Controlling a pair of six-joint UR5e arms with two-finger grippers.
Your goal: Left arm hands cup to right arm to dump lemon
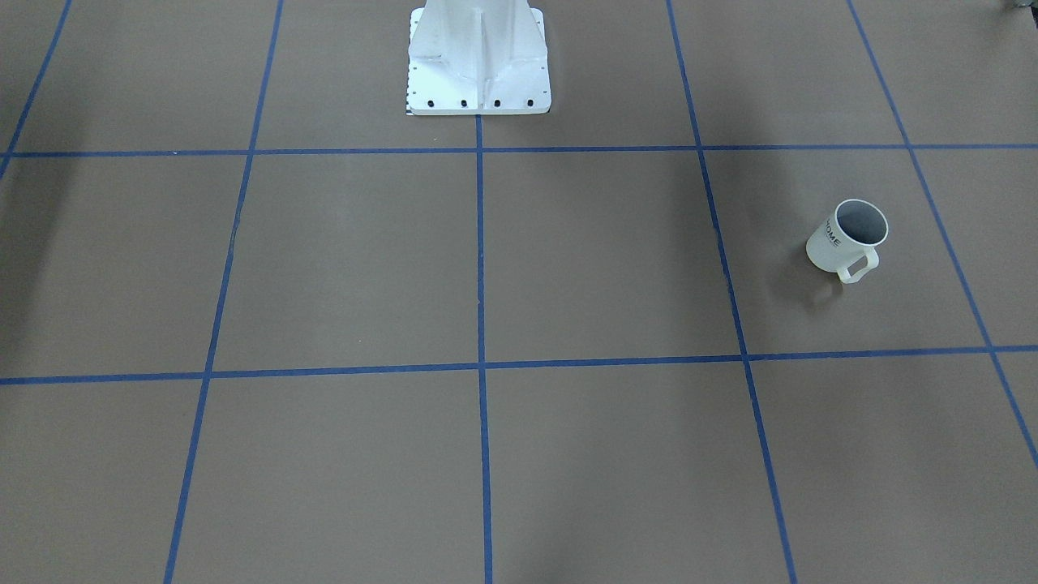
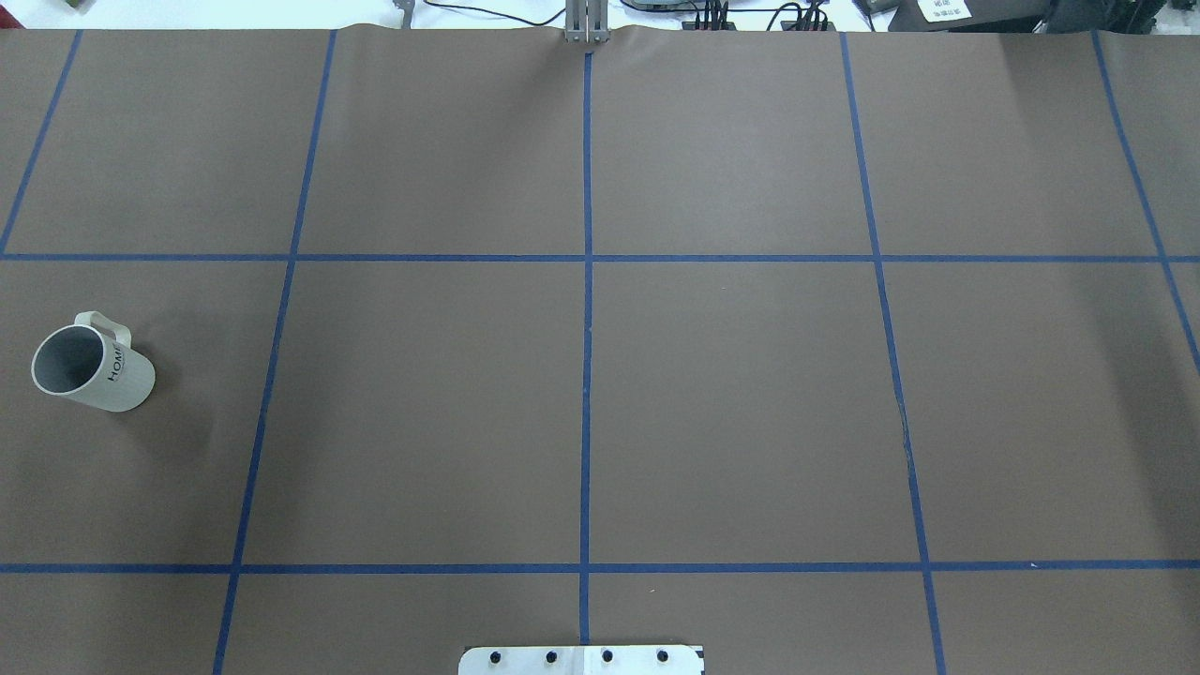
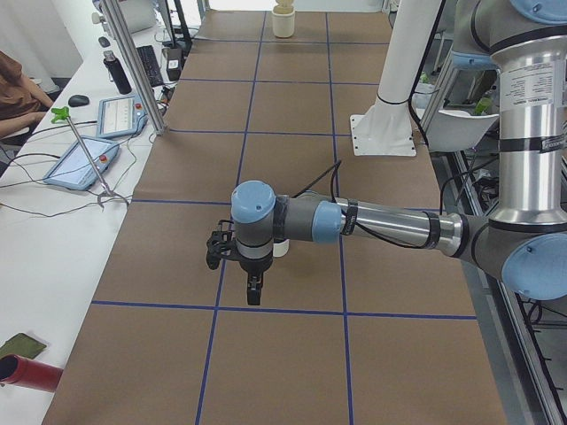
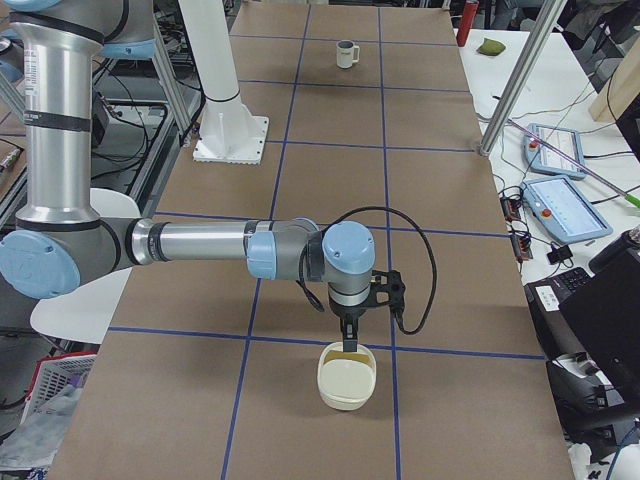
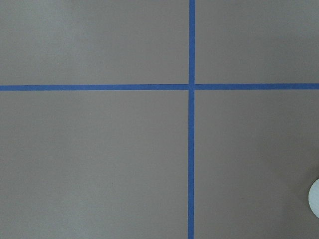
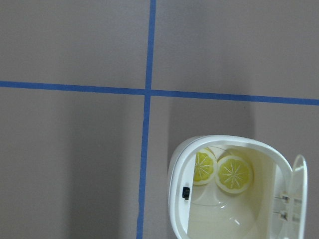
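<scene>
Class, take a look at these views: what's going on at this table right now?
The cup stands upright and alone on the robot's left side of the table, apparently empty, with no gripper on it. The left gripper hangs above the table. The right gripper is poised just over a cream bowl in which two lemon slices lie. Whether it touches the bowl is unclear.

The brown table cover [image 2: 731, 412] looks like matt paper, faintly wrinkled at its far edge. Smooth blue tape lines [image 2: 587, 375] cross it. The white squared-handle mug [image 2: 103, 370] on the left has a dull satin outside, seemingly ceramic, and a matt grey inside. The cream rounded bowl [image 6: 239, 214] is glossy and plastic-looking, and the yellow lemon slices [image 6: 234, 173] in it have a slight sheen. The left arm [image 3: 390, 226] and right arm [image 4: 200, 243] have brushed silver metal tubes with smooth light-blue joint caps [image 3: 253, 202]. The white column base [image 1: 478, 73] is semi-gloss painted metal.
</scene>
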